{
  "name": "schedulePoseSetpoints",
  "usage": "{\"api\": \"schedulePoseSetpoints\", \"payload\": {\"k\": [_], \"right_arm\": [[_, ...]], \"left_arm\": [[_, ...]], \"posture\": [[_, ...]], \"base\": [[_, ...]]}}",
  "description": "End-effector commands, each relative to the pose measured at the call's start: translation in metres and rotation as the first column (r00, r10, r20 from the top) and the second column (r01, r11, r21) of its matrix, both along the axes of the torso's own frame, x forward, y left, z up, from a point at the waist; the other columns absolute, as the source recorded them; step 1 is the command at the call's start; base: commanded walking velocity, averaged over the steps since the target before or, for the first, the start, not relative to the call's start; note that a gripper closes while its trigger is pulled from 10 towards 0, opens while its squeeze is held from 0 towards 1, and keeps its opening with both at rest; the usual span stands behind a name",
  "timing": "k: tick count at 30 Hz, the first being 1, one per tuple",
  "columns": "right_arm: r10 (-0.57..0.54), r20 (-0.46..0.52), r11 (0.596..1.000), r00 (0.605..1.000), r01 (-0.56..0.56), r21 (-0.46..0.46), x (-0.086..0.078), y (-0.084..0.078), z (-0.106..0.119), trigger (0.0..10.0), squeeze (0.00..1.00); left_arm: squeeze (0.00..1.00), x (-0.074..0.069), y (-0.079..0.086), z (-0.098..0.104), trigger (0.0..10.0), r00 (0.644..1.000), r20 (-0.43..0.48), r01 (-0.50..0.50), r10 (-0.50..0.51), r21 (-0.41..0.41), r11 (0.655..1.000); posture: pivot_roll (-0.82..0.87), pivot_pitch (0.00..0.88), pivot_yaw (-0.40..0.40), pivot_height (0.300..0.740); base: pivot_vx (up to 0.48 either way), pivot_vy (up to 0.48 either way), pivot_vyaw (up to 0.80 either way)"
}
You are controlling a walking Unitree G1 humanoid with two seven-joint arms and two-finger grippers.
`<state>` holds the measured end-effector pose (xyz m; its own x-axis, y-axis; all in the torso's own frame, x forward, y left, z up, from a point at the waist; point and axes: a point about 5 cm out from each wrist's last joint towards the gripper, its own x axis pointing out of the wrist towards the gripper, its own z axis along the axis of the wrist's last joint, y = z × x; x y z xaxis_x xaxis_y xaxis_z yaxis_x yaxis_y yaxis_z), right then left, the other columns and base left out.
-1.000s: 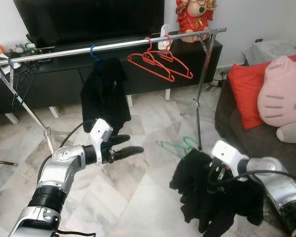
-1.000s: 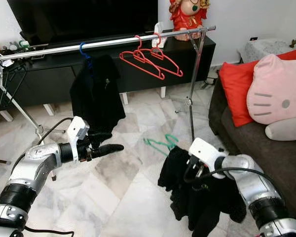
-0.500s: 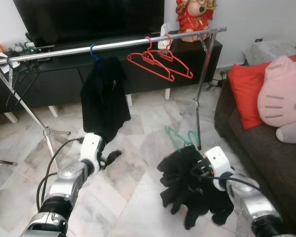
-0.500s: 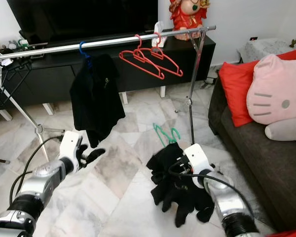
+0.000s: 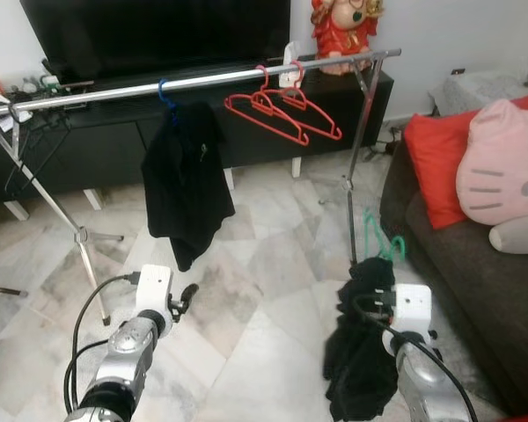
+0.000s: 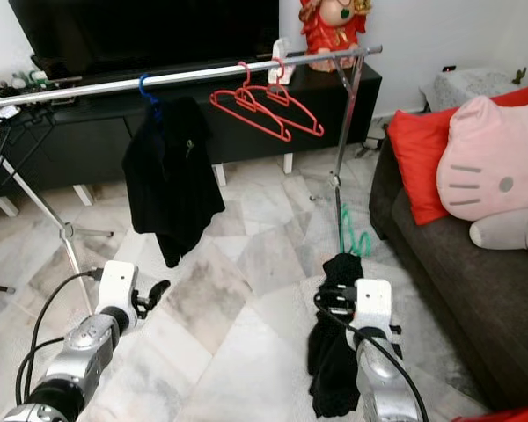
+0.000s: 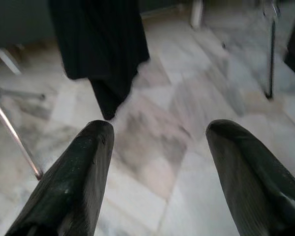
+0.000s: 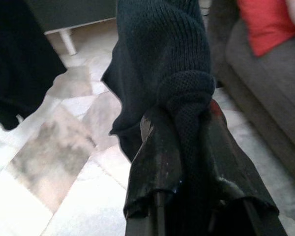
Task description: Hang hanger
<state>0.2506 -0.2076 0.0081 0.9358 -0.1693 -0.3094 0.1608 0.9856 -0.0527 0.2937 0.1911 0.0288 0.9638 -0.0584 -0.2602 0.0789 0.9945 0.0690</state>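
Note:
A green hanger (image 5: 380, 237) carries a black knit garment (image 5: 361, 352), which hangs low beside the sofa. My right gripper (image 5: 375, 297) is shut on the knit just under the hanger; the right wrist view shows its fingers (image 8: 157, 147) pinching the garment (image 8: 177, 59). The silver rail (image 5: 202, 81) runs across in front of the TV stand. It holds a blue hanger with a black shirt (image 5: 185, 176) and two red hangers (image 5: 286, 110). My left gripper (image 7: 157, 162) is open and empty, low over the floor, short of the black shirt (image 7: 98, 44).
The rack's right post (image 5: 356, 167) stands just behind the green hanger. A dark sofa (image 5: 458, 264) with a red cushion and a pink plush pillow (image 5: 502, 167) is at the right. A black TV stand (image 5: 88, 141) sits behind the rail. Marble floor (image 5: 264, 264) lies between my arms.
My right arm has swung right with the garment, and the green hanger now stands upright near the rack's right post. My left arm has drawn back and lower.

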Motion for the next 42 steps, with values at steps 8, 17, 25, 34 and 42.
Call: {"api": "schedulePoseSetpoints", "payload": {"k": [8, 17, 25, 34, 42], "right_arm": [[-0.015, 0.090, 1.000, 0.996, 0.015, -0.001, -0.021, 0.010, 0.001, 10.0, 0.00], [-0.028, 0.117, 0.999, 0.993, 0.025, 0.031, -0.007, 0.013, 0.008, 10.0, 0.00], [-0.030, 0.114, 0.999, 0.993, 0.028, 0.020, -0.007, 0.013, 0.008, 10.0, 0.00], [-0.036, 0.112, 0.998, 0.993, 0.029, 0.064, -0.005, 0.019, 0.008, 10.0, 0.00], [-0.031, 0.111, 0.998, 0.993, 0.025, 0.058, -0.002, 0.020, 0.009, 10.0, 0.00]], "left_arm": [[0.00, -0.027, 0.013, 0.001, 10.0, 0.989, 0.118, -0.099, 0.092, 0.058, 0.993], [0.00, -0.027, 0.010, -0.003, 10.0, 0.987, 0.091, -0.135, 0.134, 0.012, 0.991], [0.00, -0.026, 0.008, -0.001, 10.0, 0.986, 0.091, -0.138, 0.137, -0.003, 0.990], [0.00, -0.024, 0.003, 0.000, 10.0, 0.989, 0.085, -0.117, 0.118, -0.021, 0.993], [0.00, -0.022, 0.003, 0.000, 10.0, 0.990, 0.081, -0.114, 0.115, -0.022, 0.993]], "posture": [[-0.13, 0.000, 0.013, 0.740], [-0.13, 0.000, 0.011, 0.740], [-0.13, 0.000, 0.015, 0.740], [-0.13, 0.000, 0.020, 0.740], [-0.13, 0.000, 0.027, 0.740]], "base": [[0.000, 0.000, 0.00], [0.000, 0.000, 0.00], [0.000, 0.030, 0.00], [0.000, 0.138, 0.00], [0.000, 0.354, 0.00]]}}
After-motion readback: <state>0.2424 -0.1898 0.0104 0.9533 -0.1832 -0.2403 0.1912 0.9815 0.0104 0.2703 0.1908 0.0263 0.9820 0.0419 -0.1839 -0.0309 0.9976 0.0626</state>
